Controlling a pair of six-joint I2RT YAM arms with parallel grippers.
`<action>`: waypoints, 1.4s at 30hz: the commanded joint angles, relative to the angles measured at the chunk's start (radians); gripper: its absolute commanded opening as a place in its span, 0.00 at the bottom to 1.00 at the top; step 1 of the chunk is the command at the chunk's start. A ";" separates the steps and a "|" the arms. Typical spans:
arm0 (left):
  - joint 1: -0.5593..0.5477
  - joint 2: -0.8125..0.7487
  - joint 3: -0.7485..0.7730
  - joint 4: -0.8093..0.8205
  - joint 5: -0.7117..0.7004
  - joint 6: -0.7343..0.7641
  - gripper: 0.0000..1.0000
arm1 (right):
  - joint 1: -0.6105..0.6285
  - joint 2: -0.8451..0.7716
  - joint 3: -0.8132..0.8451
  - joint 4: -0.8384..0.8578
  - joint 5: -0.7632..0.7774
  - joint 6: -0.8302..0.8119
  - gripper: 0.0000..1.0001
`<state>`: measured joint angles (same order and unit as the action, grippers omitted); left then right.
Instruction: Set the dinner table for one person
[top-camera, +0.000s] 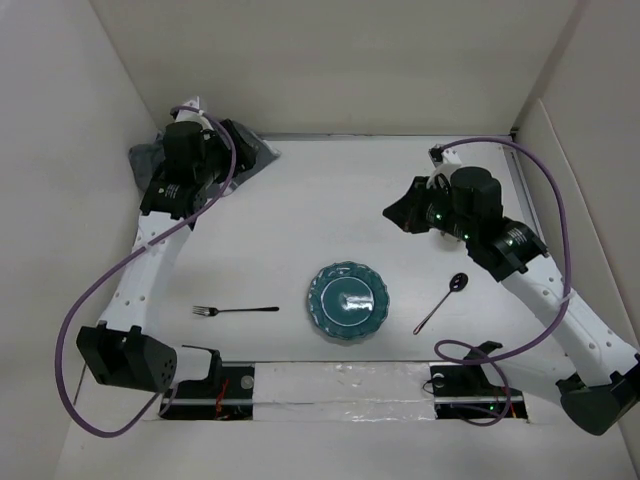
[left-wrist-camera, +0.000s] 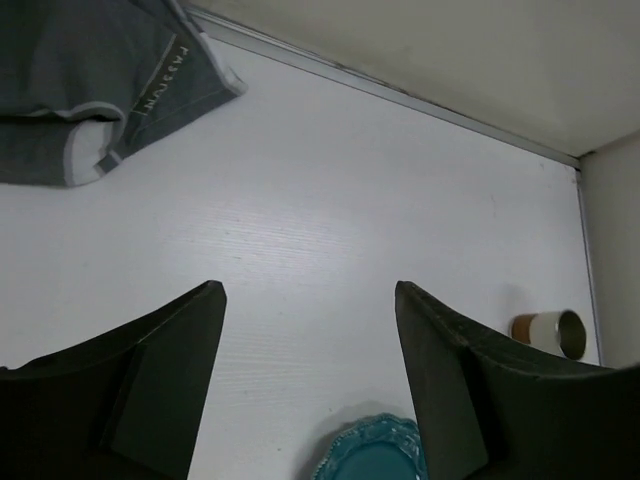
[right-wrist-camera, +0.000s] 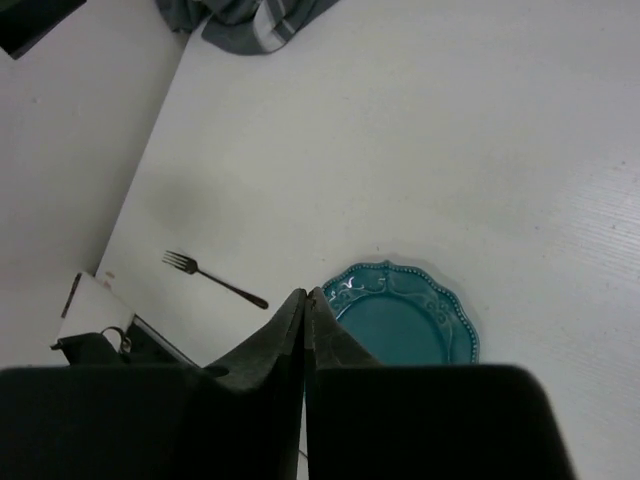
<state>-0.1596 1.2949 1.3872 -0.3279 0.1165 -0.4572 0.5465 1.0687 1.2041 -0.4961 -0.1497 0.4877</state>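
You see a robot test bench: bare white walls (top-camera: 350, 70) box in the table (top-camera: 330, 200) (left arm (top-camera: 150, 260) and right arm (top-camera: 560, 300), cabled, bolted at its near edge).

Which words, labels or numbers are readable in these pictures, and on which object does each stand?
On the grey cloth: one short pale printed word along its hem, too blurred to read.
On the left arm: small white markings, too small to read.
On the teal plate, fork, spoon: no text visible.
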 joint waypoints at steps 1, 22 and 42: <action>0.006 0.020 0.004 0.009 -0.150 -0.012 0.66 | -0.010 -0.024 0.018 0.082 -0.085 0.000 0.00; 0.270 0.776 0.545 -0.094 -0.091 -0.031 0.71 | -0.010 0.059 0.049 0.018 -0.096 -0.055 0.69; -0.027 1.018 0.716 0.002 0.089 -0.100 0.00 | 0.073 0.186 0.114 0.021 -0.060 -0.054 0.57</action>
<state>-0.1188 2.4294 2.0949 -0.3889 0.1310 -0.5251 0.6106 1.2667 1.2839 -0.5148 -0.2279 0.4339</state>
